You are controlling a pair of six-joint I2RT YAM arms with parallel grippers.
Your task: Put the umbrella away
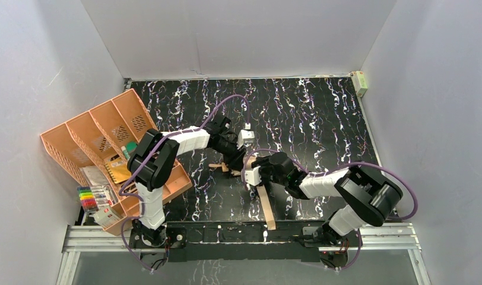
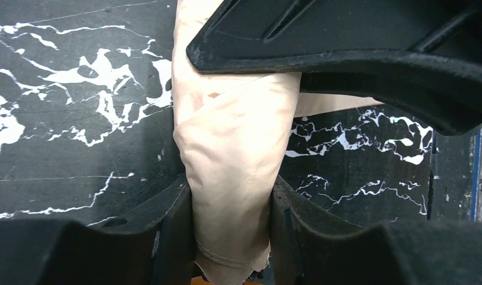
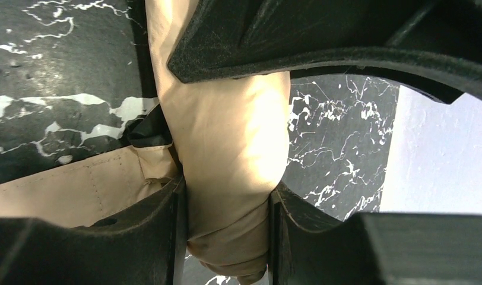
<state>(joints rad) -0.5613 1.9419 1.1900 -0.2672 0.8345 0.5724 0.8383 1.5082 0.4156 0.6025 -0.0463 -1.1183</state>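
Observation:
The umbrella (image 1: 267, 205) is folded into a narrow tan bundle and lies on the black marbled table, near the middle. My left gripper (image 1: 234, 161) is shut on its left part; in the left wrist view the tan canopy (image 2: 232, 136) is pinched between the fingers of that gripper (image 2: 231, 237). My right gripper (image 1: 254, 176) is shut on the bundle just beside it. The right wrist view shows tan fabric (image 3: 227, 142) squeezed in the right gripper (image 3: 227, 231), with a flat stitched tan strap (image 3: 66, 184) to the left. The handle is hidden.
An orange desk organizer (image 1: 108, 142) with several compartments stands tilted at the left and holds notebooks. A box of coloured markers (image 1: 93, 196) lies by its near end. A small white and green object (image 1: 360, 83) sits at the back right corner. White walls enclose the table.

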